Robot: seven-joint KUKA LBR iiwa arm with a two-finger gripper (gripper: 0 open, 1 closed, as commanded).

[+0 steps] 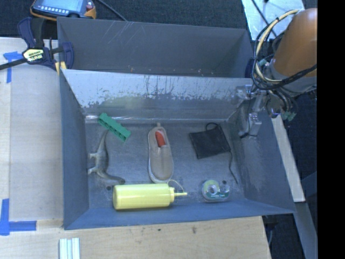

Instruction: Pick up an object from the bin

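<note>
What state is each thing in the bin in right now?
Yellow bottle: lying on its side, nozzle pointing right.
Grey shoe: upright on its sole, something red inside.
Green brush: lying flat, at an angle.
Black pouch: lying flat.
Gripper: beside the bin's right wall, touching none of them.

Rounded orange cover (301,42) on wrist; black, yellow, white cables (268,36) looped beside; grey metal pincer (253,124) below.

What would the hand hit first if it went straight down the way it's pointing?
Probably the bin's sloping right wall, just below the hand; the black pad lies toward the bin's middle. Depth is hard to judge.
</note>
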